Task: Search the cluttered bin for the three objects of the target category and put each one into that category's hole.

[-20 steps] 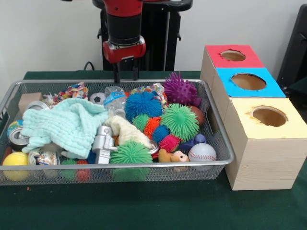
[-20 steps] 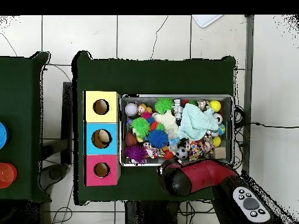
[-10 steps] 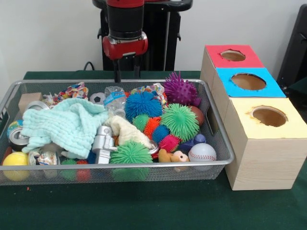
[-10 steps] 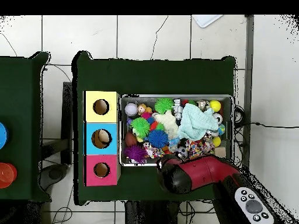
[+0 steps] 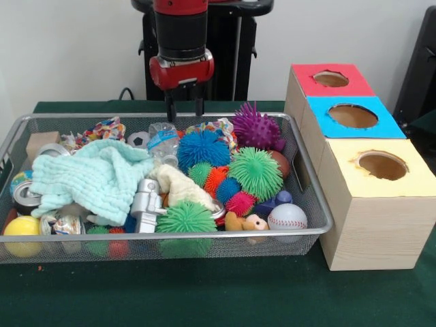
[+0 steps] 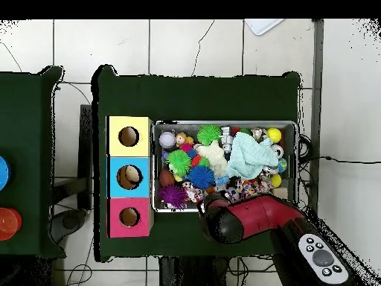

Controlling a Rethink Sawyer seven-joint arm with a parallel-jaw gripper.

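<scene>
1. The silver wire-mesh bin (image 5: 310,191) brims with spiky rubber balls and a soft mint cloth (image 5: 95,177).
2. At its twelve o'clock edge lies a creased clear bottle (image 5: 162,142) with a blue label.
3. Above it hangs the gripper (image 5: 185,109), prongs parted, empty.
4. At two o'clock sits the red-topped round hole (image 5: 331,78).

Silver mesh bin (image 5: 310,197), red-topped hole (image 5: 330,78) (blue-labelled bottle (image 5: 162,142))

Front camera sitting close across the table, facing the robot, overhead camera looking straight down from high up, robot base at bottom, both taking in the bin (image 5: 310,197) (image 6: 155,165) and wooden box (image 5: 378,228) (image 6: 111,177).
</scene>
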